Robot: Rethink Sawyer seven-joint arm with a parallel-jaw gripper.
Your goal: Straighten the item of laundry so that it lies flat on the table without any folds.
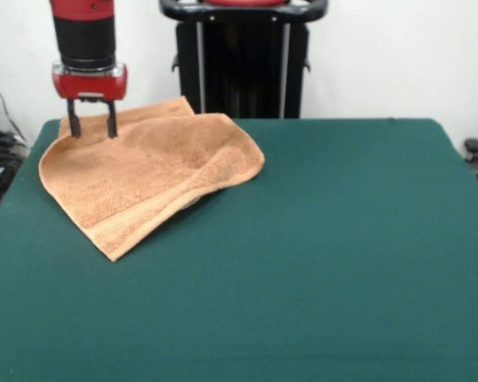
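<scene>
Hand towel (143, 179), folded on table (342, 239): end effector (92, 127) hovering, fingers apart; you are needing only the top layer.

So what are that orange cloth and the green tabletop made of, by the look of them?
The orange cloth looks like terry towelling: a nubby, looped, matte surface, with a flatter woven band near its lower edge. The green tabletop looks like felt or similar fabric, since it is even, dull and shows no shine, though a matte mat can't be ruled out.
</scene>
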